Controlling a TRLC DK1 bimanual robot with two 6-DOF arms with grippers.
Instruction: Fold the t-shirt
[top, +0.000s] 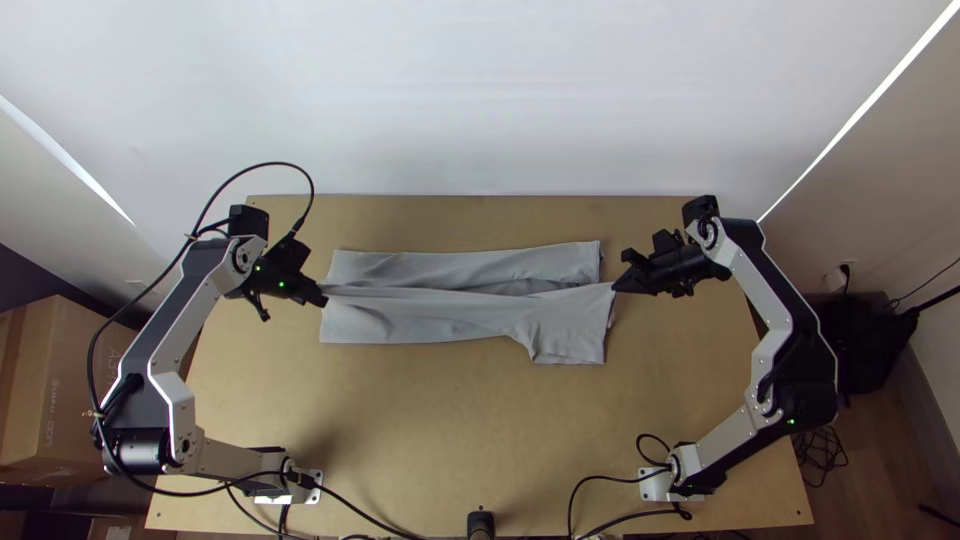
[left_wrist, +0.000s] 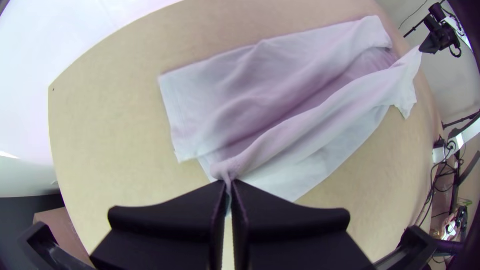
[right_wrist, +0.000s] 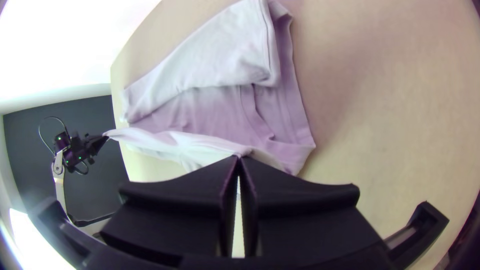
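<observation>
Light wood makes the table (top: 420, 430), and on its far half is the grey t-shirt (top: 420, 325), in a long, wide strip with wrinkles. One bit of the cloth is pulled tight from side to side. The left gripper (top: 322, 298) pinches its left end and the right gripper (top: 616, 287) pinches its right end, both squeezed closed on it. Past the table is a white wall (top: 450, 100); a brown box (top: 75, 390) sits off to the left.

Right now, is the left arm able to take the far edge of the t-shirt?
Probably not: the left gripper pinches another part of the t-shirt and would first need to let go; the far edge looks uncovered.
</observation>
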